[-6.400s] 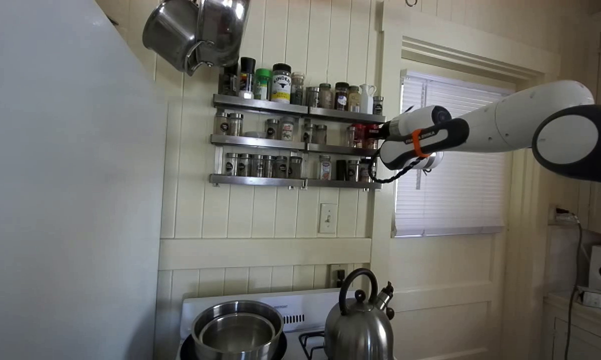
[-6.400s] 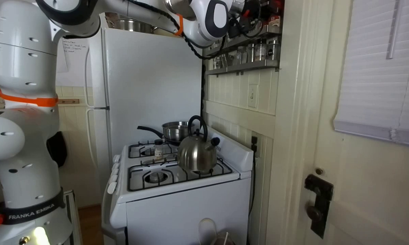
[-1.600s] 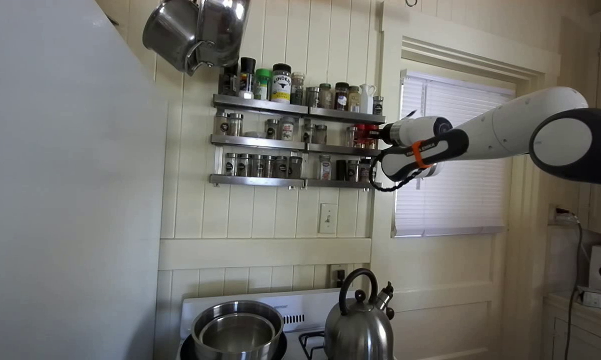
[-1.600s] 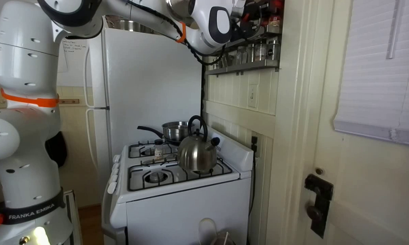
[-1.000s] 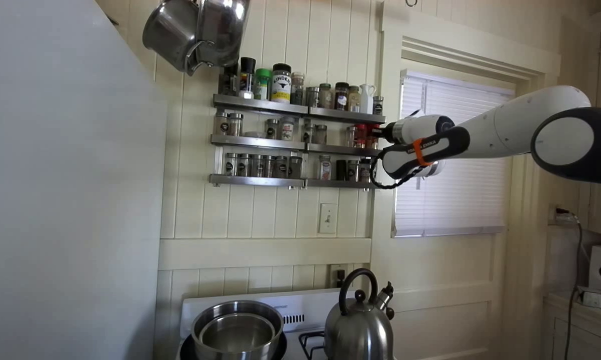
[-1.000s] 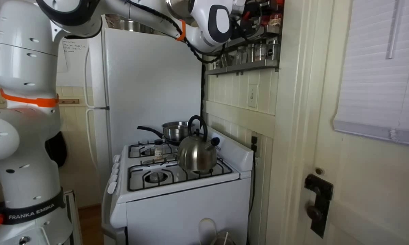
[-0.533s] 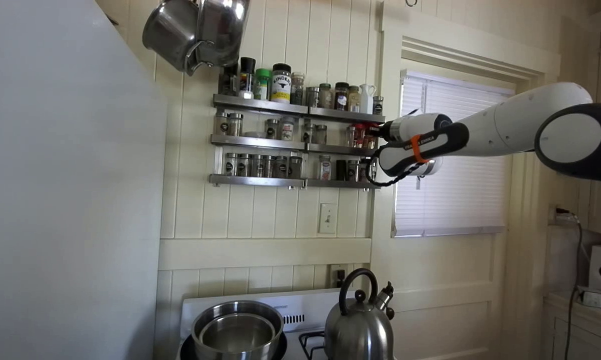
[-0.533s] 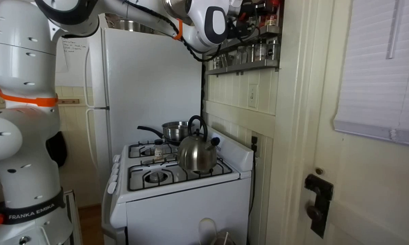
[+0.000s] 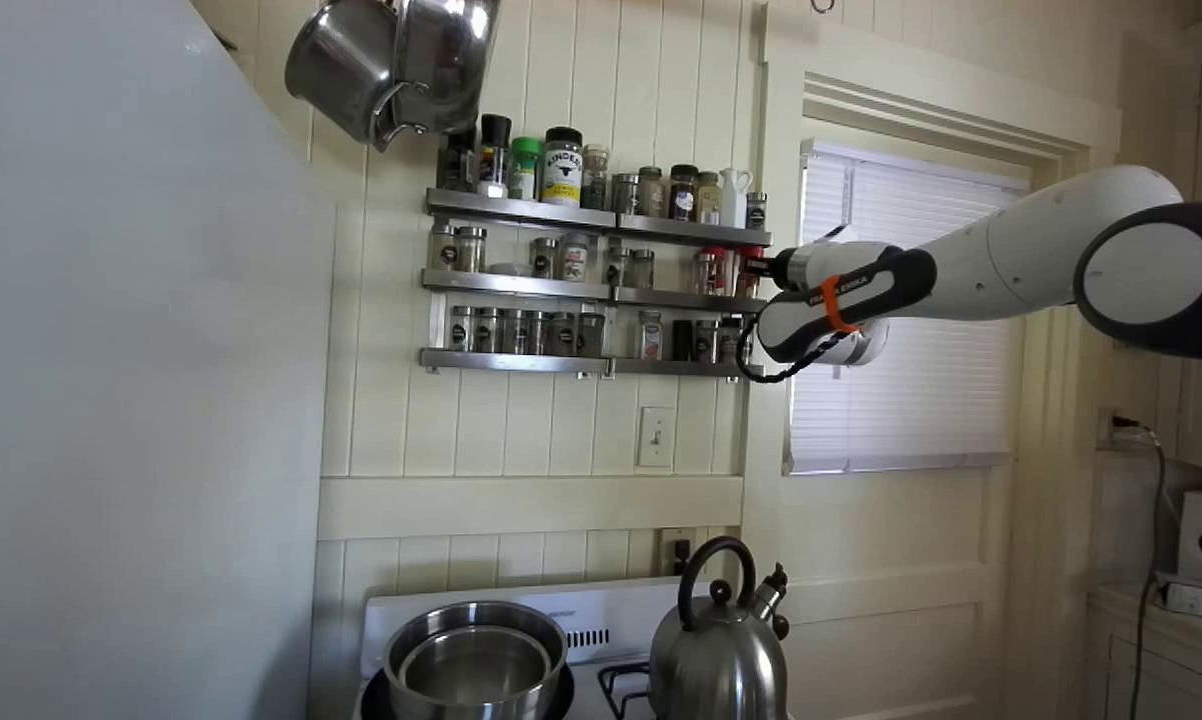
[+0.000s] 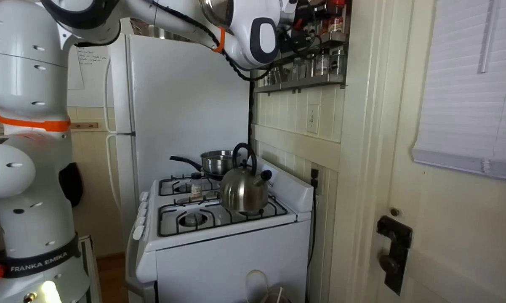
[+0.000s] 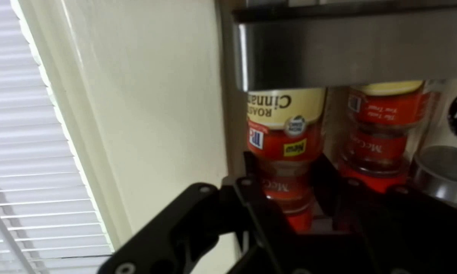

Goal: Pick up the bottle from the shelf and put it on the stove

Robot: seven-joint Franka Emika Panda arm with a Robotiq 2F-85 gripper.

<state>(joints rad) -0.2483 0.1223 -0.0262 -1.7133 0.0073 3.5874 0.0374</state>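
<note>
The bottle (image 11: 283, 140) is a red McCormick cinnamon bottle standing on the middle tier of the grey shelf (image 11: 350, 49). The wrist view is upside down, and the shelf rail hides the bottle's base. My gripper (image 11: 285, 171) has one finger against each side of the bottle's upper part and looks shut on it. In both exterior views the gripper (image 9: 764, 268) reaches the shelf's door-side end, and the bottle (image 10: 335, 24) is partly visible there. The white stove (image 10: 232, 248) stands below the shelf (image 10: 299, 83).
Another red jar (image 11: 380, 144) and a clear jar (image 11: 445, 171) stand beside the bottle. The upper tier (image 9: 696, 231) is above and the door frame (image 11: 167, 95) close by. A kettle (image 10: 244, 189), a pot (image 10: 217, 162) and a small jar (image 10: 196, 185) stand on the stove.
Over the last second the arm has drawn back slightly. The bottle has shifted a little toward the robot, and the gap to the neighbouring red jar looks wider.
</note>
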